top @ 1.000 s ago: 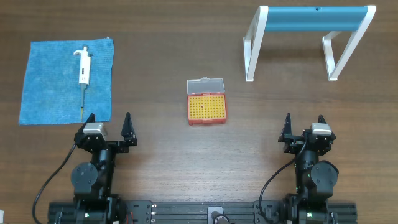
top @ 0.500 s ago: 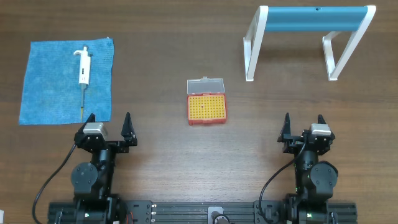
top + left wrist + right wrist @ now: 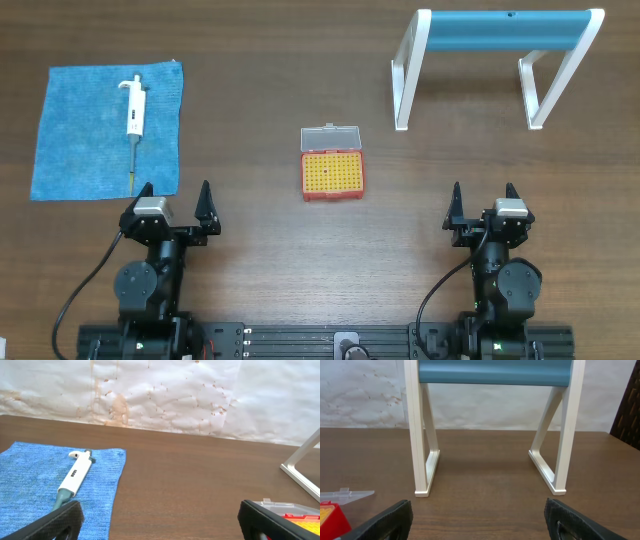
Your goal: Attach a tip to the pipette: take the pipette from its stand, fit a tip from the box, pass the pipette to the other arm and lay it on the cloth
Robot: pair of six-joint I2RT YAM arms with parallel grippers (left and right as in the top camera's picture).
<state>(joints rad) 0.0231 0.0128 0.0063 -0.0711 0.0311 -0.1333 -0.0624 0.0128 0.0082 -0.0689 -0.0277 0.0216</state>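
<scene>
Left gripper [image 3: 175,192] and right gripper [image 3: 484,192] sit close to their bases, fingers spread wide, nothing held. Farther up, tip box [image 3: 332,177] mid-table, lid open, yellow tips showing. Beyond, pipette [image 3: 134,110] lies flat on the blue cloth [image 3: 70,140] at far left, yellow tip end toward the left arm; stand [image 3: 500,32] at far right, well apart.

A dark wooden table [image 3: 250,80] meets a stained white wall [image 3: 165,395].
</scene>
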